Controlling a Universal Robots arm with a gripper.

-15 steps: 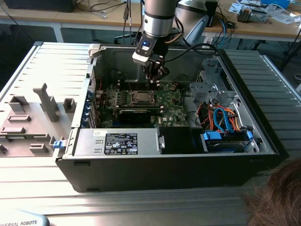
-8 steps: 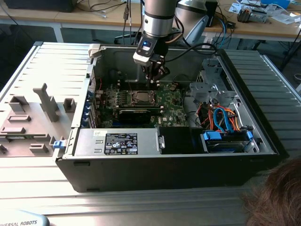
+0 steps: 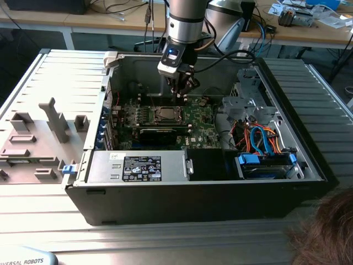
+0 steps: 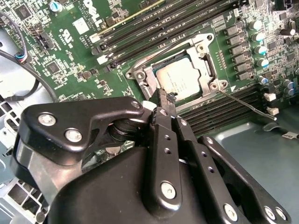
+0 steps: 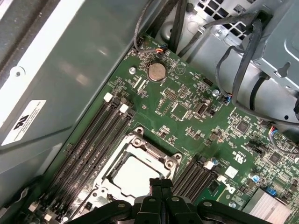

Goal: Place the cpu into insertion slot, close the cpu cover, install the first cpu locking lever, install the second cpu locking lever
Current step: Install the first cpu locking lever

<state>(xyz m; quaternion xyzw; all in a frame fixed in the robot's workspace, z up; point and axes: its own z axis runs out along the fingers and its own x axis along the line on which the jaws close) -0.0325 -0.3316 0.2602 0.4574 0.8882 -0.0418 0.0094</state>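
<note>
The cpu (image 4: 178,77) lies flat in the insertion slot on the green motherboard, its dull silvery top showing in both wrist views (image 5: 132,175). The cpu cover (image 4: 205,58) is down around it, a silvery frame with the chip in its window (image 5: 148,148). A thin wire locking lever (image 4: 245,103) sticks out sideways from one socket corner. Another wire lever (image 4: 161,50) runs along the opposite side of the frame. My gripper (image 4: 163,95) hangs just above the socket's edge, fingers pressed together with nothing between them (image 5: 159,181). In the exterior view it (image 3: 181,95) hovers over the socket (image 3: 164,114).
The open computer case (image 3: 309,165) walls in the board. A grey power supply box (image 3: 138,165) sits at the front and cable bundles with drive cages (image 3: 259,138) on the exterior view's right. Memory slots (image 5: 91,144) flank the socket. A person's head (image 3: 325,232) shows at the front right corner.
</note>
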